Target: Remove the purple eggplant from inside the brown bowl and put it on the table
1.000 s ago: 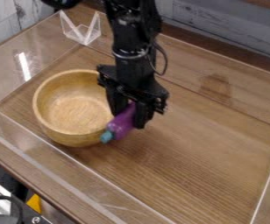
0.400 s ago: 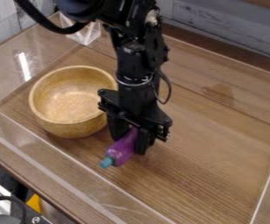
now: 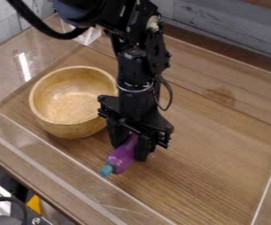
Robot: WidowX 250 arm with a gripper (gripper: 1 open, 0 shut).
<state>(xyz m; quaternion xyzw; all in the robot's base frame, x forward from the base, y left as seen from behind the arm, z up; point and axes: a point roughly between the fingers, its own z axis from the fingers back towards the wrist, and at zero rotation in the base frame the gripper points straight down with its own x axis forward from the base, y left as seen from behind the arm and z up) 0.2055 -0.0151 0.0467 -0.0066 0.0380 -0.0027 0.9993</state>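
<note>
The purple eggplant [image 3: 121, 158] hangs tilted, its teal stem tip pointing down-left close to the table [image 3: 208, 167]; I cannot tell whether the tip touches the wood. My gripper [image 3: 132, 147] is shut on the eggplant's upper end, its black fingers on either side of it. The brown bowl [image 3: 69, 105] stands to the left of the gripper, with nothing visible inside it. The eggplant is outside the bowl, just past its right-hand rim.
Clear acrylic walls [image 3: 55, 176] run around the table's edges, close to the front left of the eggplant. A clear plastic stand [image 3: 82, 31] sits at the back left. The black arm [image 3: 132, 44] rises over the bowl's right side.
The gripper has carried the eggplant from above the bowl's right rim down and toward the front, lowering it toward the tabletop. The bowl has shifted slightly back.
</note>
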